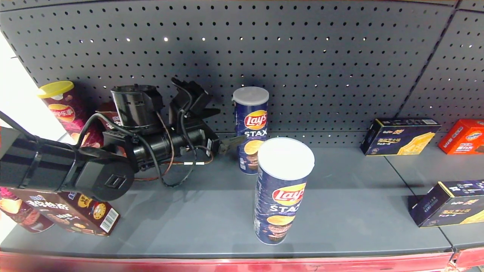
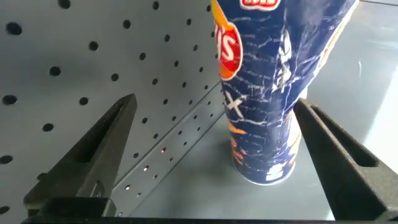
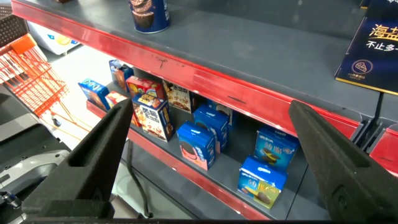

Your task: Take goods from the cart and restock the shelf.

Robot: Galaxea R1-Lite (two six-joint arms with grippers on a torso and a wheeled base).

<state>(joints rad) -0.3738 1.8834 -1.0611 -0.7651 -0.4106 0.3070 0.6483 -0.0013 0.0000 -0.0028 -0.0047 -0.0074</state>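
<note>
Two blue chip cans with white lids stand upright on the grey shelf (image 1: 359, 211). One can (image 1: 250, 130) is at the back by the pegboard, the other (image 1: 281, 190) nearer the front edge. My left gripper (image 1: 225, 126) is at the back can's left side and stands open. In the left wrist view, that can (image 2: 267, 106) rises between the spread fingers (image 2: 93, 162), close against one of them and far from the other. My right gripper (image 3: 214, 155) hangs open and empty in front of the shelf's red front edge (image 3: 186, 68). The orange cart (image 3: 31, 68) is off to one side.
A purple can with a yellow lid (image 1: 64, 109) and a brown box (image 1: 72, 213) flank the left arm. Dark blue boxes (image 1: 401, 136) (image 1: 450, 204) and an orange box (image 1: 465, 136) lie at the right. A lower shelf holds several blue boxes (image 3: 199, 143).
</note>
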